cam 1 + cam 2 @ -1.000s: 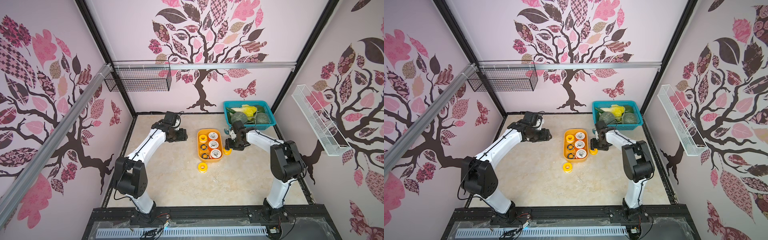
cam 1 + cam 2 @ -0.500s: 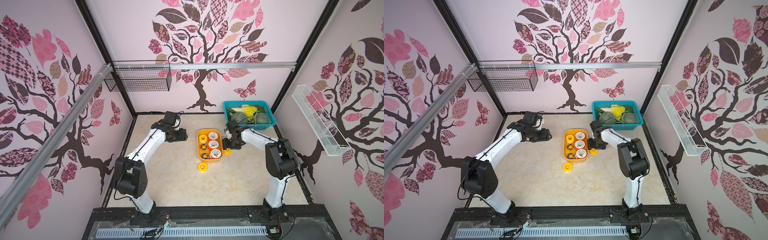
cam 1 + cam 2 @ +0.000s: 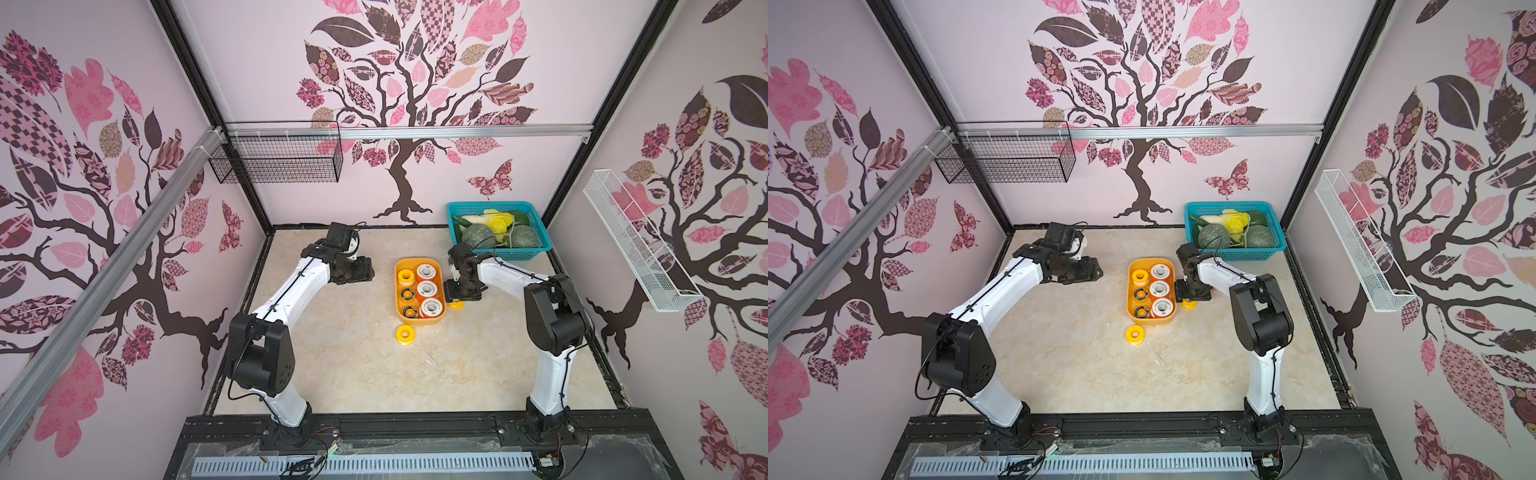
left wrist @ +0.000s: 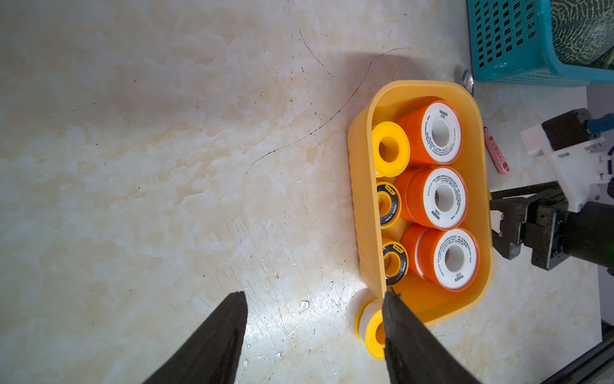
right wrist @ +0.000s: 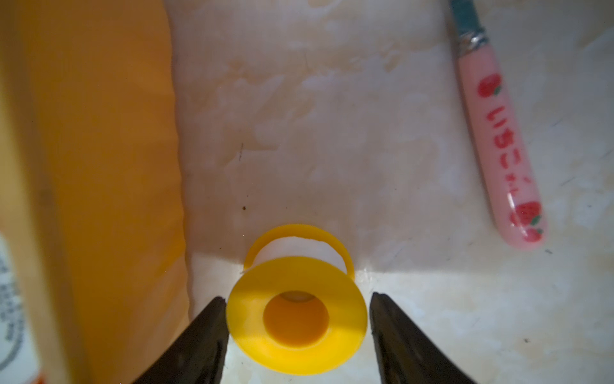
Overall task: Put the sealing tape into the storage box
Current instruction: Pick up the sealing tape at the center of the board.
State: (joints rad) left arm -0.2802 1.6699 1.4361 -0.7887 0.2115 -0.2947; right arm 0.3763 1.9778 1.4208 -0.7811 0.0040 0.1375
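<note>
Storage box [image 3: 419,321], ctr of marble tabletop [image 3: 353,374]

Six spools [image 3: 1158,289] sit in the storage box [image 3: 1152,321]; a yellow spool [image 3: 1135,335] lies on the bench [image 3: 1079,353] just beside its near end.

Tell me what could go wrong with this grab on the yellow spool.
The right pincer straddles the yellow spool with jaws open and little gap either side: closing off-centre could knock it away. The storage box wall stands close beside the spool, so the pincer might bump the box when lifting.
</note>
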